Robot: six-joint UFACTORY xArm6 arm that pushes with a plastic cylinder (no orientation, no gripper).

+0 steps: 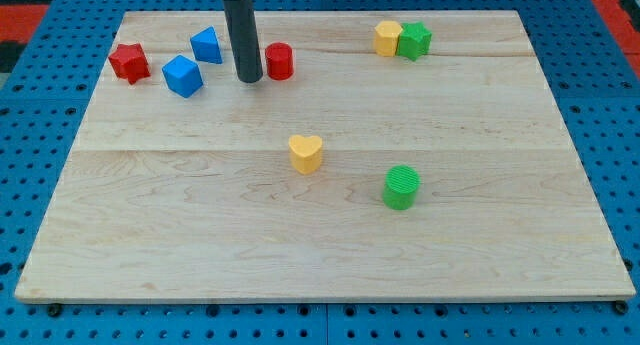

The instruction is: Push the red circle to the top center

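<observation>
The red circle [279,61], a short red cylinder, stands on the wooden board [320,225] near the view's top, a little left of centre. My tip [249,79] is the lower end of the dark rod that comes down from the view's top. It rests on the board just left of the red circle, very close to it or touching it. A blue block [206,44] lies just left of the rod.
A red star [129,62] and a blue cube [182,75] lie at the top left. A yellow block [388,37] and a green block [414,40] touch at the top right. A yellow heart [306,153] and a green cylinder [402,187] sit near the middle.
</observation>
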